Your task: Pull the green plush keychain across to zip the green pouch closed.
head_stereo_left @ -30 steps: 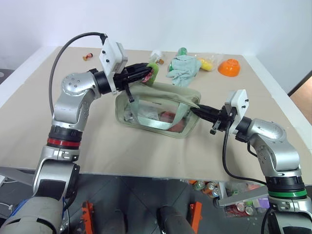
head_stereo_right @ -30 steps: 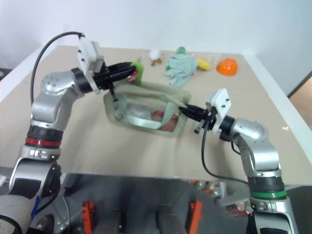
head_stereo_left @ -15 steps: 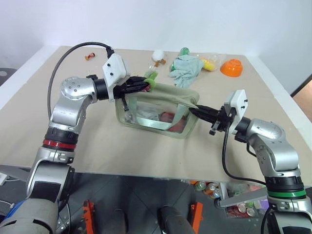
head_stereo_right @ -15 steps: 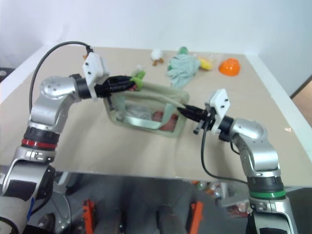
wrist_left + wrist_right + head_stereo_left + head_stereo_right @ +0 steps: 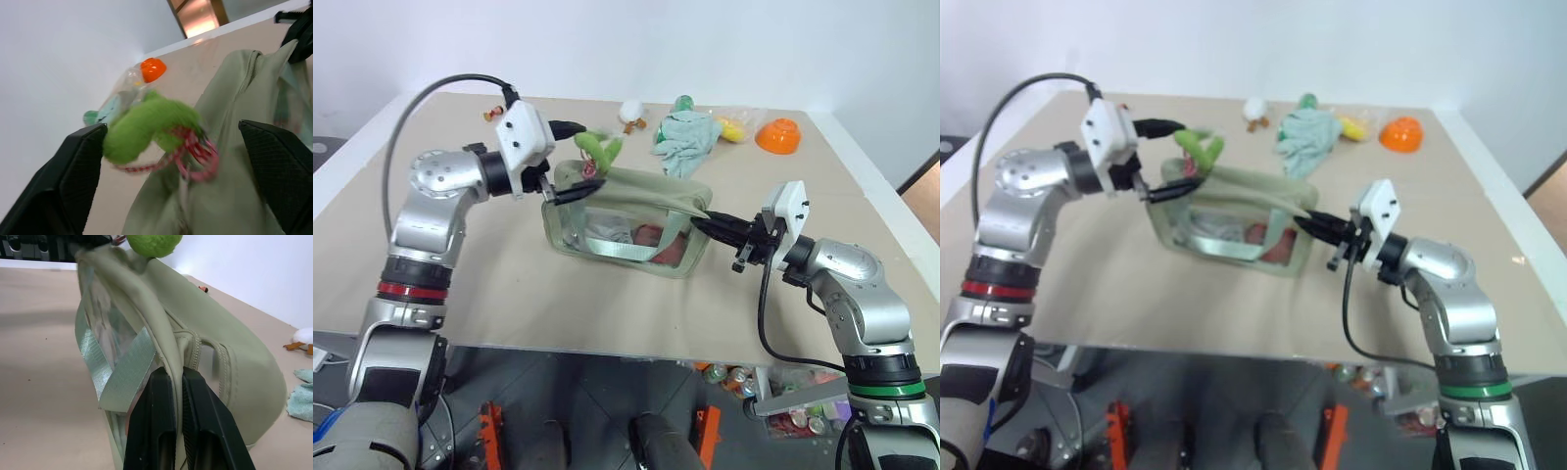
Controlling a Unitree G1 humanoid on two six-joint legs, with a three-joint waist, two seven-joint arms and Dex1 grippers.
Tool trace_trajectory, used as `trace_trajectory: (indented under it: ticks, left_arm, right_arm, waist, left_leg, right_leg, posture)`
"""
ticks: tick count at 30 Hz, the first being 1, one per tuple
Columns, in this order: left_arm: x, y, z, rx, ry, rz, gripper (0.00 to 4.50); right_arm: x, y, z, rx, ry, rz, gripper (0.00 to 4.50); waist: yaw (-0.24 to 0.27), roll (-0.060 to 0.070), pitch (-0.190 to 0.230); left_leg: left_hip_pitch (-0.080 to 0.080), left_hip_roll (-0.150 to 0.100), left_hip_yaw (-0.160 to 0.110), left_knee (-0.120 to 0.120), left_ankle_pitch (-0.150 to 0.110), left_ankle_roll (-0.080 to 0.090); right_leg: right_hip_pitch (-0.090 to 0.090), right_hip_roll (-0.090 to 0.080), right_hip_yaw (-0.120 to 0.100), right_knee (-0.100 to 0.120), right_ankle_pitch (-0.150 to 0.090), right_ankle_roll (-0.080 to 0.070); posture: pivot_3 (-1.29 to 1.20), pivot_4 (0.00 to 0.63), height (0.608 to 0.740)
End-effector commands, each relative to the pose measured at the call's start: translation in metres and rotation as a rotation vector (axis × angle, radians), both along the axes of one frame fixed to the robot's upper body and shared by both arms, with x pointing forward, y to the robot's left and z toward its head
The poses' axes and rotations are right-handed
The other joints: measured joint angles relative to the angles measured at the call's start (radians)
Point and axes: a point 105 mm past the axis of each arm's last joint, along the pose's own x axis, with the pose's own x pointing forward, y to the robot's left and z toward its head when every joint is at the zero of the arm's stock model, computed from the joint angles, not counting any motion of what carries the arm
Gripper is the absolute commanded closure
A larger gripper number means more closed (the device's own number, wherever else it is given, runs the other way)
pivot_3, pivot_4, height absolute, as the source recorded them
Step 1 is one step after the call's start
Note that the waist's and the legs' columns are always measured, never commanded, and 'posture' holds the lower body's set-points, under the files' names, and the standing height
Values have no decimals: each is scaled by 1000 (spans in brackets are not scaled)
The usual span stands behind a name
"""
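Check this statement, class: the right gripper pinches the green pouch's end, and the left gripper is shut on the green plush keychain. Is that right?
Not quite. The left gripper is open, the green plush keychain loose between its fingers, as the left wrist view shows. The right gripper does pinch the green pouch.

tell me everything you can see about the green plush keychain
The green plush keychain is a small, fuzzy, lime-green branched shape on a looped red-and-white cord, fixed at the green pouch's top corner nearest the left gripper. It sits between that gripper's open fingers; neither presses on it.
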Motion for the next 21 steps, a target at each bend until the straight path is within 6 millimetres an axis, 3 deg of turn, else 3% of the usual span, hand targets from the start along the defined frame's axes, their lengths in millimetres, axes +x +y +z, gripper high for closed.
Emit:
trace_trajectory:
  ticks: [1,14,21]
  left_arm:
    - [-8,8,8,0,-47,-4,52]
    - [-17,11,-1,6,8,-17,52]
    - [-22,45,0,-190,125,108,52]
  right_arm:
    - [-1,0,1,-7,-6,5,4500]
    - [2,1,1,-13,-10,18,4500]
    - [2,0,1,-16,-8,13,4500]
  waist:
    - [0,0,0]
    - [0,0,0]
    - [-2,1,0]
  left_leg:
    - [0,0,0,0,0,0]
    - [0,0,0,0,0,0]
    - [0,1,0,0,0,0]
  right_leg:
    - [0,0,0,0,0,0]
    - [0,0,0,0,0,0]
    - [0,0,0,0,0,0]
  posture:
    - [0,150,740]
    - [0,150,740]
    - [0,150,740]
